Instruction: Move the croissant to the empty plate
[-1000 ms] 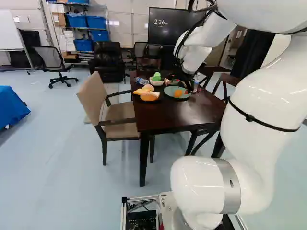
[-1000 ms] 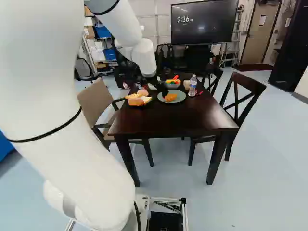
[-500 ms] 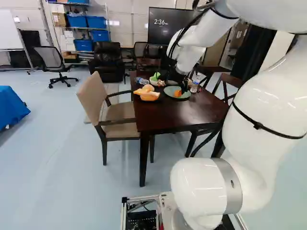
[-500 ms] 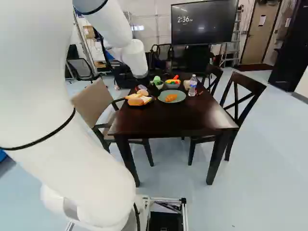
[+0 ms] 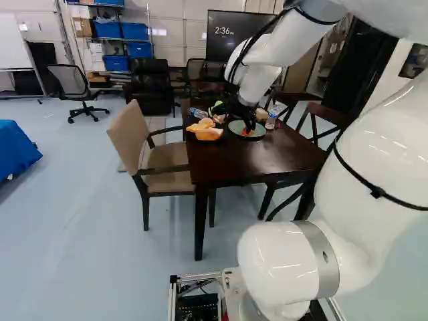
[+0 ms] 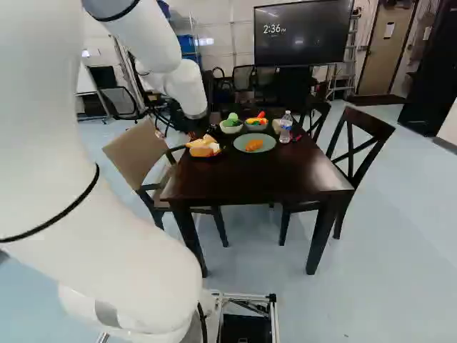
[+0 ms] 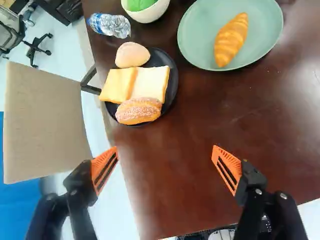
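The pincer (image 5: 234,123) hangs above the surface (image 7: 200,200) with its orange pads (image 7: 231,162) spread wide apart and nothing between them. The croissant (image 7: 231,40) lies on the green plate (image 7: 200,30), ahead of the pincer (image 7: 165,155) and over toward the side of the finger farther from the tan chair (image 7: 42,120). Nearer, ahead of the finger closer to that chair, is the dark plate (image 7: 173,82), carrying a round roll (image 7: 132,55), two bread slices (image 7: 150,82) and a sugared bun (image 7: 139,112), the bun being the closest to the pincer. Past the dark plate, a clear bottle (image 7: 109,25) lies on its side, and a white bowl (image 7: 150,13) with a green item (image 7: 140,4) in it sits beside the bottle. Farther from the pincer, the right base view shows a grey bowl (image 6: 256,128) of colourful pieces next to the white one, and an upright bottle (image 6: 285,130) near the green plate.
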